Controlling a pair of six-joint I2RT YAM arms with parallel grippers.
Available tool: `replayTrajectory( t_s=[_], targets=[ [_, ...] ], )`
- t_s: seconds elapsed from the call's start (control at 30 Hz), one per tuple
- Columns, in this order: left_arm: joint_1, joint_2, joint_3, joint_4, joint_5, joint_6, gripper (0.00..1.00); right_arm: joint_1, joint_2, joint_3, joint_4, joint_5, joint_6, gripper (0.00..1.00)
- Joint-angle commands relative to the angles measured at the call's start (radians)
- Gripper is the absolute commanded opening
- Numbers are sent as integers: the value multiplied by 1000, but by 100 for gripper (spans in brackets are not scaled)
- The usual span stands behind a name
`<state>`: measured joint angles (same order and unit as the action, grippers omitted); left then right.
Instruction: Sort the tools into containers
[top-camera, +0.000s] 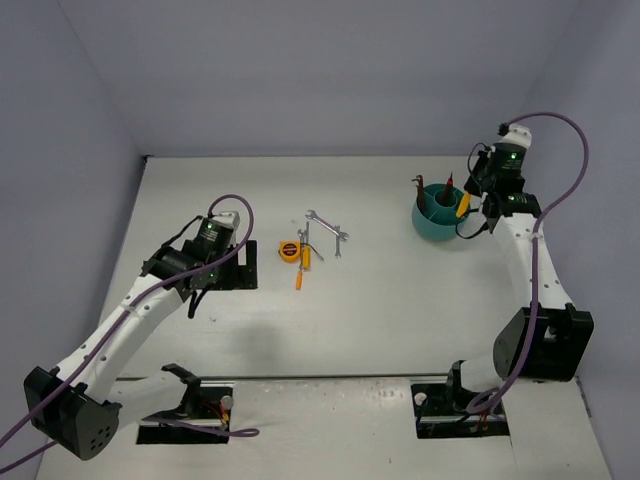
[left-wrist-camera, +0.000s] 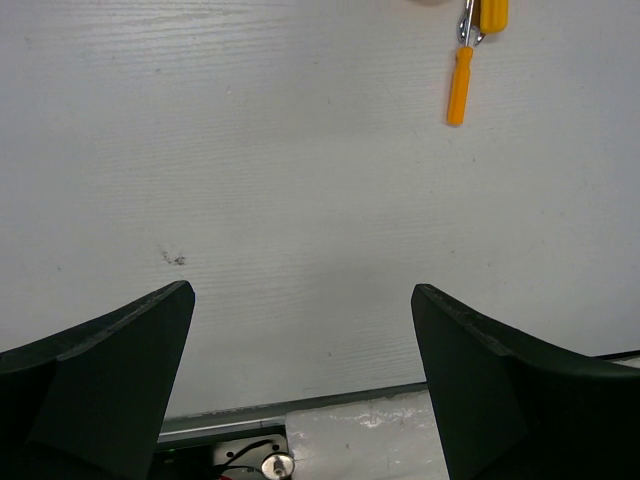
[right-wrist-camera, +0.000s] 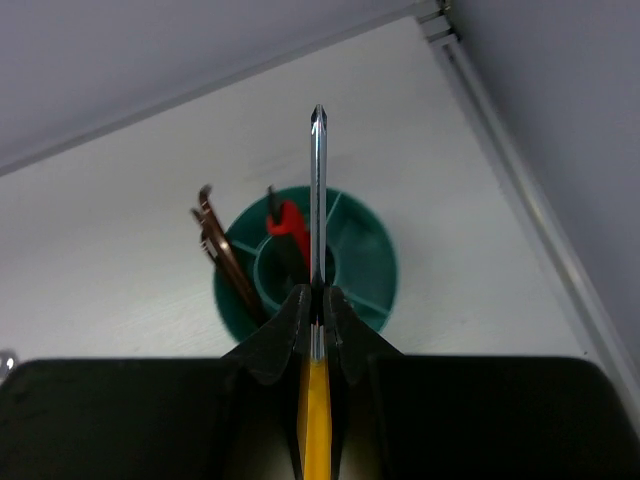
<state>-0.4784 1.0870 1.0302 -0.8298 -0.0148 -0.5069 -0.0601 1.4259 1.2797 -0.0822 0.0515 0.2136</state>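
Right at the right rim of the teal cup (right-wrist-camera: 372, 262), got the right gripper (right-wrist-camera: 318, 295) clenched on a yellow-handled screwdriver (right-wrist-camera: 318, 200), metal shaft sticking out past the fingers. The tip is not inside the cup but above it. Sitting in the cup: a red-handled tool (right-wrist-camera: 288, 225) near the middle, plus a thin brownish tool (right-wrist-camera: 225, 250) leaning out over the left rim. Well left of the cup, lying loose on the table (top-camera: 400, 320): tape measure (top-camera: 289, 250), silver wrenches (top-camera: 327, 226) and an orange-handled screwdriver (top-camera: 300, 275), all bunched close together. Further left of the cup, past that bunch, left gripper (left-wrist-camera: 300, 288) spread wide, gripping nothing.
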Motion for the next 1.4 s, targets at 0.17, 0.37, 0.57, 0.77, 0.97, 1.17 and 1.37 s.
replayTrajectory(
  t_s=[0.17, 0.37, 0.57, 0.77, 0.97, 1.17, 1.37],
  targets=[
    [-11, -19, 24, 61, 3, 19, 88, -163, 163, 90, 314, -301, -205, 0],
    [-12, -15, 25, 68, -4, 24, 88, -179, 300, 167, 373, -405, -275, 0],
    [-12, 1, 28, 71, -5, 25, 88, -179, 385, 201, 394, -438, -311, 0],
    [-12, 25, 34, 72, -10, 22, 88, -170, 423, 157, 454, -464, -308, 0],
    [-12, 42, 42, 73, -11, 26, 88, -164, 433, 116, 480, -466, -309, 0],
    [-11, 47, 42, 72, -8, 23, 88, -162, 425, 61, 494, -467, -310, 2],
    [-11, 33, 36, 72, -5, 15, 88, -162, 404, 15, 507, -466, -310, 14]
  ],
)
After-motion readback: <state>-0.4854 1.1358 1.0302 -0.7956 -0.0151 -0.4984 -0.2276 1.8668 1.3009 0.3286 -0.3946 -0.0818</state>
